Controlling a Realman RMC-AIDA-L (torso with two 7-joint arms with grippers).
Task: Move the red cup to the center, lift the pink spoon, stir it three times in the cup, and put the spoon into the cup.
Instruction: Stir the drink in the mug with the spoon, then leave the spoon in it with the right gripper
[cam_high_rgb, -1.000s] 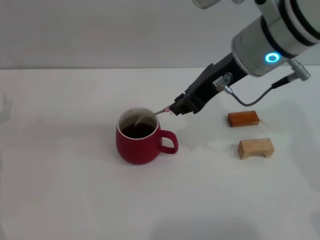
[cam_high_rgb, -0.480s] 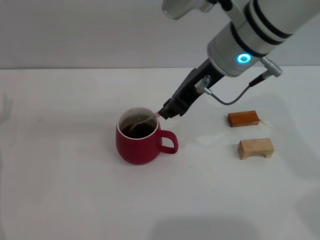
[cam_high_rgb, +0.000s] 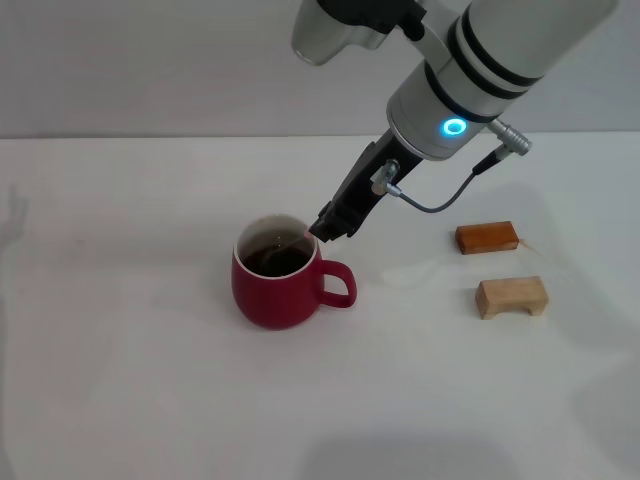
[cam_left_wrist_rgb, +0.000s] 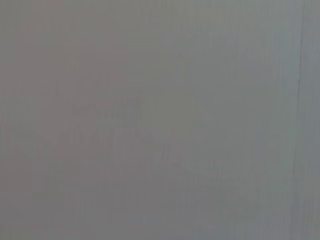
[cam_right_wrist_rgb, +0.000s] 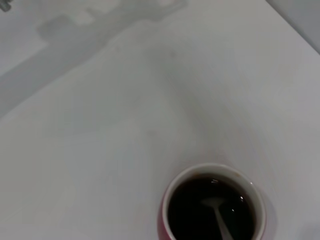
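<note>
The red cup (cam_high_rgb: 278, 285) stands near the table's middle, handle pointing right, dark liquid inside. My right gripper (cam_high_rgb: 325, 230) hangs just above the cup's right rim, shut on the pink spoon (cam_high_rgb: 296, 239), whose pink handle end shows at the fingertips. The spoon's grey stem slants down into the cup. In the right wrist view the cup (cam_right_wrist_rgb: 212, 205) is seen from above with the spoon (cam_right_wrist_rgb: 219, 217) standing bowl-down in the liquid. The left gripper is out of view; its wrist view shows only a blank grey surface.
Two wooden blocks lie right of the cup: an orange-brown one (cam_high_rgb: 487, 237) and a tan one (cam_high_rgb: 511, 296) nearer the front. The white table (cam_high_rgb: 140, 380) stretches bare to the left and front.
My right arm has swung left and its gripper has shifted closer to the cup's rim. The spoon's stem now stands steeper in the liquid. The cup has stayed in place.
</note>
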